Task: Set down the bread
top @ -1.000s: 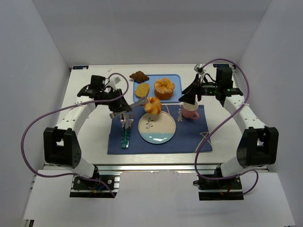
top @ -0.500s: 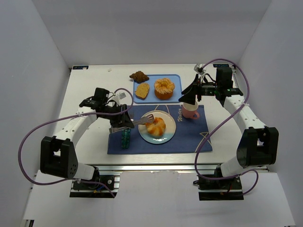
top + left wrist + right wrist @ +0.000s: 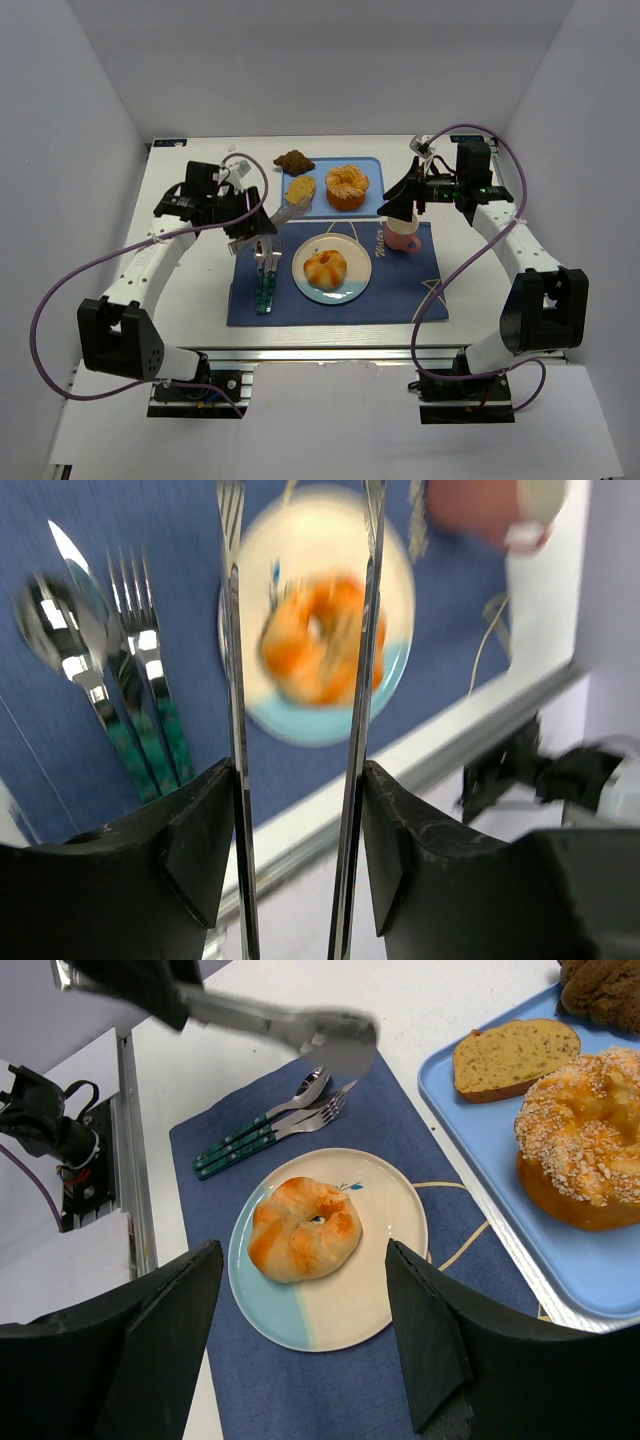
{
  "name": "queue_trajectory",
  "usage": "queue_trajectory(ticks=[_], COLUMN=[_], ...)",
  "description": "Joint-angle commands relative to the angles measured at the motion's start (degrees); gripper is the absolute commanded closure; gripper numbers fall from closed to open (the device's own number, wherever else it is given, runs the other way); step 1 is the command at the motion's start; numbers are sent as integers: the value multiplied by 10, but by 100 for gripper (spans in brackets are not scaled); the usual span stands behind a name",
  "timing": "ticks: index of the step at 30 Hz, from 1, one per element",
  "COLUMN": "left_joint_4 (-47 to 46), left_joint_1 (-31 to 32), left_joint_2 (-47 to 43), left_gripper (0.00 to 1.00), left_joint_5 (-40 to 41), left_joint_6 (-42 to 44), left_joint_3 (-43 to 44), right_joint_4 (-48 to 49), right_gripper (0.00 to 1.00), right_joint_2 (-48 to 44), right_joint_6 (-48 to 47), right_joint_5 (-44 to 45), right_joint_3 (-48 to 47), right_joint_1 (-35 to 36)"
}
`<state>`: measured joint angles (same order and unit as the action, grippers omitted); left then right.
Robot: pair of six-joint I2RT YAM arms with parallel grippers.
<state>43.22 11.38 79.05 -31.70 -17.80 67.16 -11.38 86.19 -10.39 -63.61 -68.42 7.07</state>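
The bread (image 3: pixel 325 267), a golden ring-shaped roll, lies on the white-and-blue plate (image 3: pixel 349 291); it also shows in the left wrist view (image 3: pixel 320 640) and the right wrist view (image 3: pixel 303 1228). My left gripper (image 3: pixel 248 222) is part open, holding metal tongs (image 3: pixel 285 211). The tongs' arms (image 3: pixel 233 630) are spread apart and empty, raised above and left of the plate (image 3: pixel 300 720). My right gripper (image 3: pixel 400 203) is open and empty, hovering above the mug, its camera looking down at the plate (image 3: pixel 385 1295).
A blue tray (image 3: pixel 372 165) at the back holds a seeded bun (image 3: pixel 347 186), a bread slice (image 3: pixel 300 189) and a dark pastry (image 3: pixel 294 161). A pink mug (image 3: pixel 403 238) stands right of the plate. A spoon, knife and fork (image 3: pixel 265 275) lie left of it on the blue placemat (image 3: pixel 400 290).
The tongs carried the roll from near the tray down onto the plate, opened and let it go. The left arm then lifted back toward the tray. The right arm has not moved.
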Motion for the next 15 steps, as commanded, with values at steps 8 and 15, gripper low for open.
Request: queue_trajectory(ticks=[8,15], left_joint_4=[-166,-157], left_joint_1=[-1,11], left_joint_2=[160,276], left_gripper=[40,38], left_joint_5=[10,3], left_joint_6=[-144,-151], left_joint_3=[136,250], right_joint_4=[18,18], right_gripper=[28,28], right_joint_2=[-19,-22], right_joint_6=[4,4], right_joint_5=[-19,-16], right_joint_3=[0,6], right_joint_1=[-5,-5])
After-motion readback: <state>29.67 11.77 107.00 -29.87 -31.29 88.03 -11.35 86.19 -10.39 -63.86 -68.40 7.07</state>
